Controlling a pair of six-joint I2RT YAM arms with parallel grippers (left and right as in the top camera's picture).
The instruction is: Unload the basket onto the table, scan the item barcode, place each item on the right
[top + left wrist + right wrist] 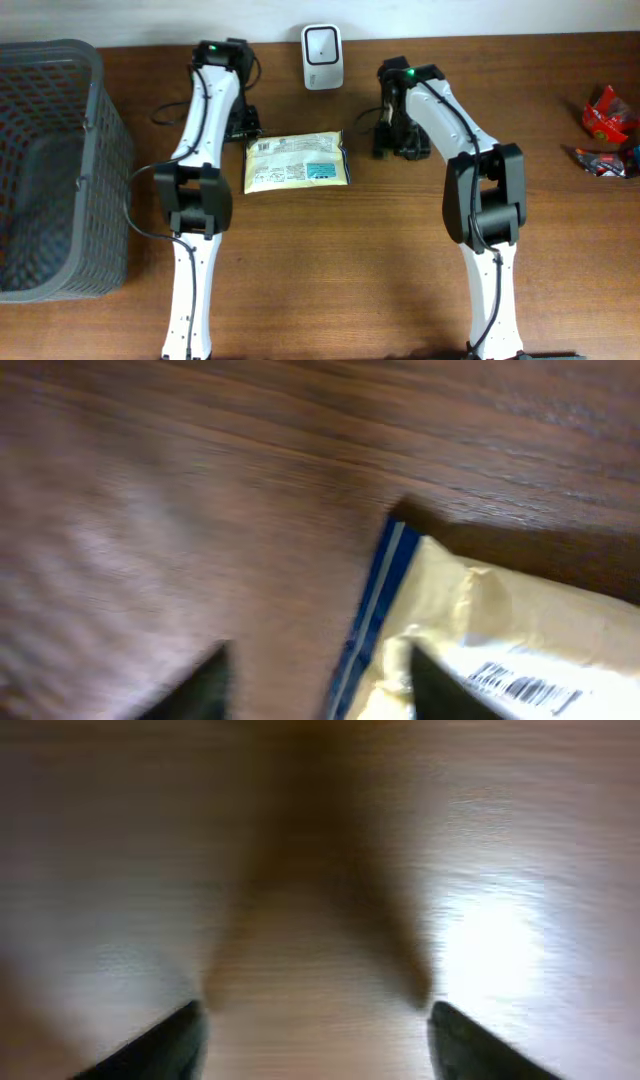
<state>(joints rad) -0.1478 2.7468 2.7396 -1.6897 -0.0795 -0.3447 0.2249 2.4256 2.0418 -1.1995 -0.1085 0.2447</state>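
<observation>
The grey basket [60, 60] is standing at far left. The left gripper [312, 685] is hovering, jaws spread around one edge of the yellow packet [297, 162], which is lying flat on the table below the scanner [322, 57]. The right gripper [315, 1042] is down at table level beside it, jaws spread over bare wood. Risk: a single-edge pinch is likely to let the limp packet fold, hiding the barcode [525, 688].
</observation>
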